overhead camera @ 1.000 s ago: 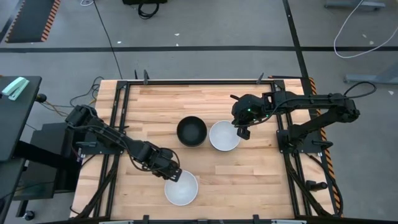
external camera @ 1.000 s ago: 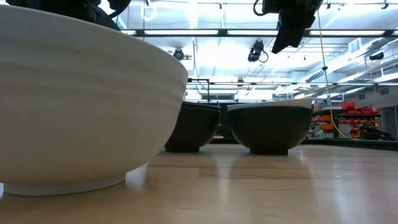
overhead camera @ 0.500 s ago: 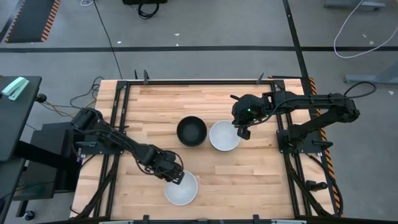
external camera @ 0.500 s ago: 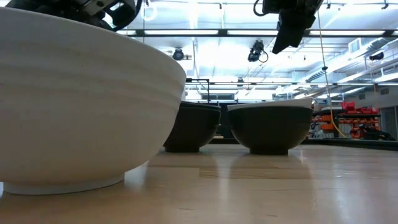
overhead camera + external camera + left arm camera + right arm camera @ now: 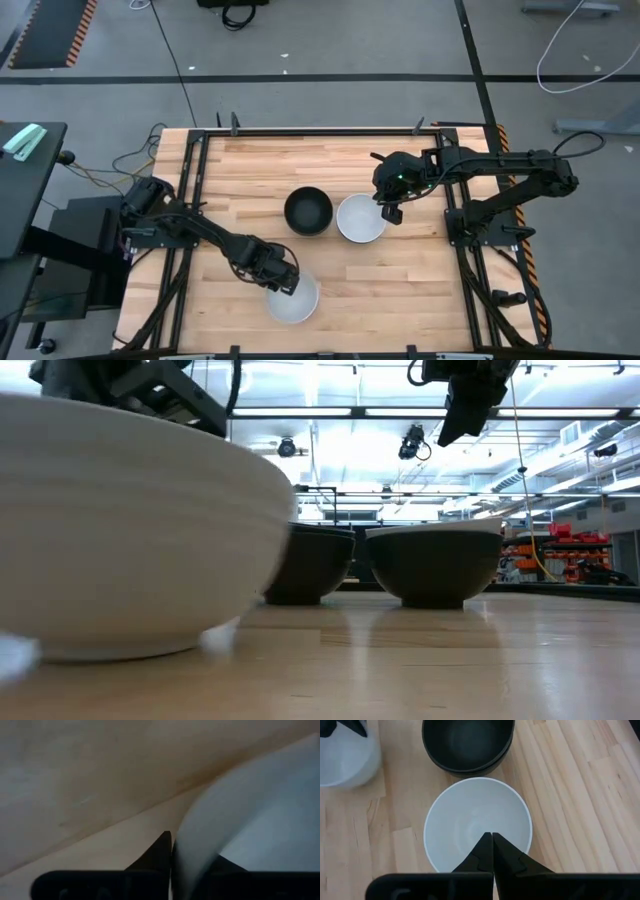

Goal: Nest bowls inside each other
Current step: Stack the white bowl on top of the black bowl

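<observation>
Three bowl spots on the wooden table. Near edge, left of centre: a white bowl, filling the left of the low view. Mid-table: a black stack, apparently two black bowls nested, judging by the doubled rim in the right wrist view. Just right of it, almost touching: a second white bowl, upright and open.

Left gripper down at the far-left rim of the near white bowl, fingers pinching its wall, one outside and one inside. Bowl possibly tipped or lifted slightly; hard to say from the blur in the low view.

Right gripper hanging above the right edge of the mid-table white bowl, fingers pressed together, holding nothing, high above the bowls in the low view.
</observation>
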### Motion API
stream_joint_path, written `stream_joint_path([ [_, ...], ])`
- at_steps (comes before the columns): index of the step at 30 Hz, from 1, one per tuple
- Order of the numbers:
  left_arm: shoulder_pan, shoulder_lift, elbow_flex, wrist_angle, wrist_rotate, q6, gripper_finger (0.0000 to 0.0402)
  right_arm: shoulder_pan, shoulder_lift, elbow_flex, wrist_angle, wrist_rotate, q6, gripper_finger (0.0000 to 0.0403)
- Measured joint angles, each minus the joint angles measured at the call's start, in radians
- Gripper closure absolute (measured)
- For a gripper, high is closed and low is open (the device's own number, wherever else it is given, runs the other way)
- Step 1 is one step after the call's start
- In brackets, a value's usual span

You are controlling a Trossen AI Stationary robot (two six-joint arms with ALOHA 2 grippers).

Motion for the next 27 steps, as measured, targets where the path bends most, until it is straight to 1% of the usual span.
stream_joint_path([
  [3,0.021,-0.010,0.001,0.001,-0.002,0.021,0.0389,0.000,0.000,0.000,0.000,0.000,0.000,0.0400],
  [6,0.045,-0.010,0.013,-0.017,-0.005,0.053,0.0389,0.000,0.000,0.000,0.000,0.000,0.000,0.0400],
  [10,0.081,-0.010,0.066,-0.062,-0.006,0.142,0.0391,0.000,0.000,0.000,0.000,0.000,0.000,0.0400],
  [15,0.143,-0.010,0.187,-0.236,-0.030,0.279,0.0391,0.000,0.000,0.000,0.000,0.000,0.000,0.0400],
  [22,0.265,-0.010,0.393,-0.522,-0.141,0.501,0.0391,0.000,0.000,0.000,0.000,0.000,0.000,0.0400],
  [27,0.381,-0.010,0.493,-0.623,-0.209,0.642,0.0392,0.000,0.000,0.000,0.000,0.000,0.000,0.0400],
])
